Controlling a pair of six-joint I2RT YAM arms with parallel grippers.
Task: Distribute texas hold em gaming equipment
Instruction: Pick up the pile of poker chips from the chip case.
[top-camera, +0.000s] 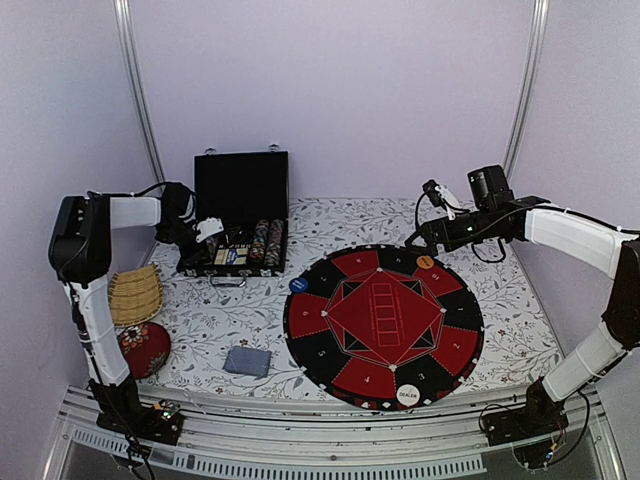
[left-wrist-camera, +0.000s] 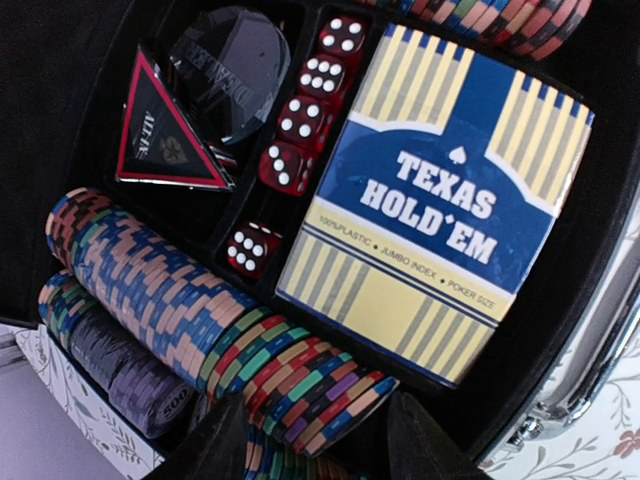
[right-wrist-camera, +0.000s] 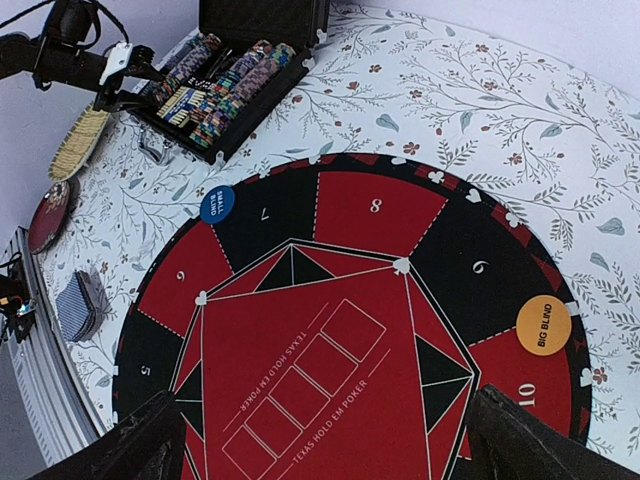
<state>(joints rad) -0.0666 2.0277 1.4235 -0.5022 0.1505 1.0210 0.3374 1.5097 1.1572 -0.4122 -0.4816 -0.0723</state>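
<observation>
Rows of striped poker chips (left-wrist-camera: 180, 300) lie in the open black case (top-camera: 240, 235), beside a blue-and-yellow TEXAS HOLD'EM card box (left-wrist-camera: 440, 190) and red dice (left-wrist-camera: 300, 115). My left gripper (left-wrist-camera: 320, 450) is open, its fingers on either side of the near end of a chip row; in the top view it (top-camera: 207, 232) hovers over the case. My right gripper (right-wrist-camera: 330, 445) is open and empty above the mat (right-wrist-camera: 330, 380), at the mat's far right in the top view (top-camera: 437, 195). On the mat lie a blue button (top-camera: 299, 285), an orange button (top-camera: 425, 262) and a white DEALER button (top-camera: 408, 395). A grey-backed card deck (top-camera: 247, 361) lies left of the mat.
The round red-and-black mat (top-camera: 455, 330) fills the table's right half. A wicker basket (top-camera: 135, 295) and a red round cushion-like object (top-camera: 145, 348) sit at the left edge. The case lid (top-camera: 241, 185) stands upright at the back. A black dealer puck (left-wrist-camera: 225, 70) lies in the case.
</observation>
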